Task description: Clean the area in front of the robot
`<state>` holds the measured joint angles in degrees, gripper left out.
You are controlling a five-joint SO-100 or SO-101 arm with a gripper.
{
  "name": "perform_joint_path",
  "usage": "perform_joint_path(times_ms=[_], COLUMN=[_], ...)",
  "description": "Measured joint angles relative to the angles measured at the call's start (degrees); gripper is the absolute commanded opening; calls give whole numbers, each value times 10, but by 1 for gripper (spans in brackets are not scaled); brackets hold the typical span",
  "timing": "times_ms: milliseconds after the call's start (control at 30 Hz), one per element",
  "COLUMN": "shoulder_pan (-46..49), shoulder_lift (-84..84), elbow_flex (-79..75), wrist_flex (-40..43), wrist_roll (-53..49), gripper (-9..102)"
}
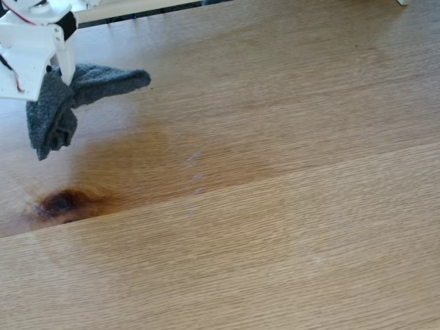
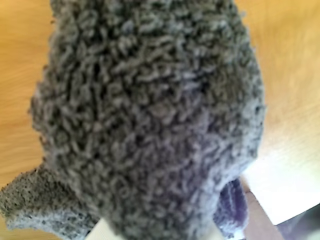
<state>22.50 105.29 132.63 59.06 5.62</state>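
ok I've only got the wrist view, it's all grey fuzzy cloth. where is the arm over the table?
Observer: In the fixed view the gripper is at the upper left, holding the grey cloth.
Operator: Any mark nearby?
Observer: Yes, a dark knot in the tabletop sits just below the cloth in the fixed view.
Operator: Cloth bunched or spread?
Observer: Bunched, with one flap sticking out to the right.
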Motion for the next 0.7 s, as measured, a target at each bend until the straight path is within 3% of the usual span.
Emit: perform_joint_path(times_ms=[167,300,700], shoulder_pan=[-116,-178,-332], shoulder_lift=[159,203,196], elbow_flex=[31,108,394], wrist_flex=[54,23,-353], wrist_roll=[119,183,258], gripper=[0,0,0])
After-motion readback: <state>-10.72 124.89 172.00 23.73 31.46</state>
